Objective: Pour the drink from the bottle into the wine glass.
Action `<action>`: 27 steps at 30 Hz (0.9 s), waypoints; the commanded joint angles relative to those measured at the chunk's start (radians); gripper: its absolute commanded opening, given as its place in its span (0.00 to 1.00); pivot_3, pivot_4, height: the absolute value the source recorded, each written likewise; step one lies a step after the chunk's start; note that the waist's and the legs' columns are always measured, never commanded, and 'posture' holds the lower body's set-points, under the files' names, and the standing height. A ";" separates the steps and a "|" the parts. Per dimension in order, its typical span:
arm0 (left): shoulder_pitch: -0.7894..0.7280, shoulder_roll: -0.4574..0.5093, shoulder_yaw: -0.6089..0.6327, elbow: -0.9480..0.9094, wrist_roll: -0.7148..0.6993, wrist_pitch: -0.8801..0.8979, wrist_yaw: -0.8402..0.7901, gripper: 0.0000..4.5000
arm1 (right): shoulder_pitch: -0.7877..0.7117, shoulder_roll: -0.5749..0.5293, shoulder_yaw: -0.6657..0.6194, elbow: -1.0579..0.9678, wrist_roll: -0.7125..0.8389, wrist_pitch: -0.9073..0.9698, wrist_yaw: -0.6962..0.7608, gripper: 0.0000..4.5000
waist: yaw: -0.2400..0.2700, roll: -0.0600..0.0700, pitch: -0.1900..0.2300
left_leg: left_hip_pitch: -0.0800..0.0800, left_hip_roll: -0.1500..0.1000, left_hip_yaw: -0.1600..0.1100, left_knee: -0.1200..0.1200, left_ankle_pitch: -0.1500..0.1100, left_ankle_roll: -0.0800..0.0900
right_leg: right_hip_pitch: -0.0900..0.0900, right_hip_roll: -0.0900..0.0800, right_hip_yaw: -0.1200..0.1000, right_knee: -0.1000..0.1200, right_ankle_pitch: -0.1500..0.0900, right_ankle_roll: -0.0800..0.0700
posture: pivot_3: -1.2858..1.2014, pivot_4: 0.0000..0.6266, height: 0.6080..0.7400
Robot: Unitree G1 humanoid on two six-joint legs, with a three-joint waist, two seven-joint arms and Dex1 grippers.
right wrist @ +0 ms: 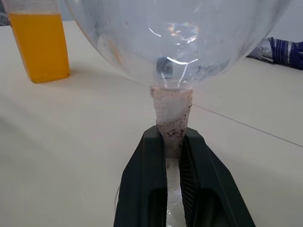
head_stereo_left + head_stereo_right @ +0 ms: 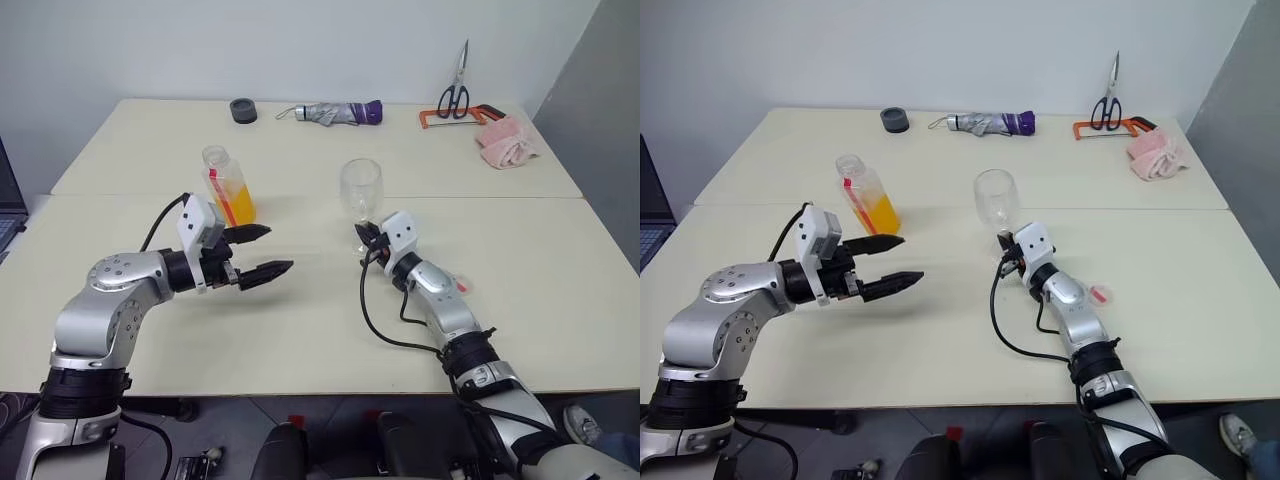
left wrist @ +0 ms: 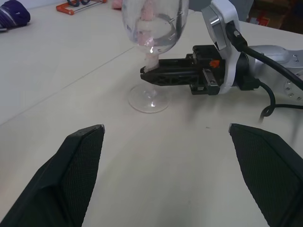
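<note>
The bottle [image 2: 228, 185] stands upright on the table left of centre, its wide neck uncapped, and the orange drink [image 2: 238, 205] fills its lower half. My left gripper [image 2: 279, 248] is open, just in front and to the right of the bottle, not touching it. The empty wine glass [image 2: 361, 187] stands at the table's middle. My right gripper [image 1: 173, 142] is shut on its stem just under the bowl, and the glass's foot [image 3: 148, 99] rests on the table. The bottle [image 1: 40, 42] also shows beyond the glass in the right wrist view.
A small red round thing [image 2: 460, 287] lies beside my right forearm. Along the far edge are a dark roll [image 2: 243, 110], a folded umbrella [image 2: 330, 113], scissors [image 2: 455, 95] over an orange-handled tool, and a pink cloth [image 2: 508, 140]. A seam [image 2: 500, 197] crosses the tabletop.
</note>
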 commanded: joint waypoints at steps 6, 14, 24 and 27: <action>-0.079 0.007 0.030 -0.031 -0.028 -0.023 0.008 1.00 | -0.005 0.019 -0.011 0.051 0.009 0.000 0.022 0.02 | -0.003 0.000 0.000 | 0.001 0.000 0.000 0.000 0.000 0.000 | 0.001 0.000 0.000 0.001 0.000 0.000 | 0.52 0.24 1.00; -0.096 0.014 0.031 -0.027 -0.033 -0.032 0.001 1.00 | -0.017 0.071 -0.018 0.016 0.066 0.012 0.106 0.02 | -0.007 0.000 0.000 | 0.002 0.000 0.000 0.000 0.000 0.000 | 0.000 0.000 0.001 0.002 -0.001 -0.001 | 0.52 0.24 1.00; -0.082 0.022 0.032 -0.025 -0.022 -0.053 -0.004 1.00 | -0.022 0.097 0.025 0.026 0.027 0.030 0.150 0.02 | -0.007 0.000 0.000 | 0.002 0.000 -0.001 0.000 0.000 0.000 | 0.000 0.000 0.000 0.004 -0.001 -0.002 | 0.52 0.24 1.00; -0.081 0.022 0.033 -0.022 -0.019 -0.060 -0.003 1.00 | -0.022 0.092 0.022 0.034 0.030 0.036 0.152 0.02 | -0.007 0.000 0.000 | 0.002 0.000 -0.001 0.000 0.000 0.000 | 0.000 0.001 0.000 0.004 -0.001 -0.002 | 0.52 0.24 1.00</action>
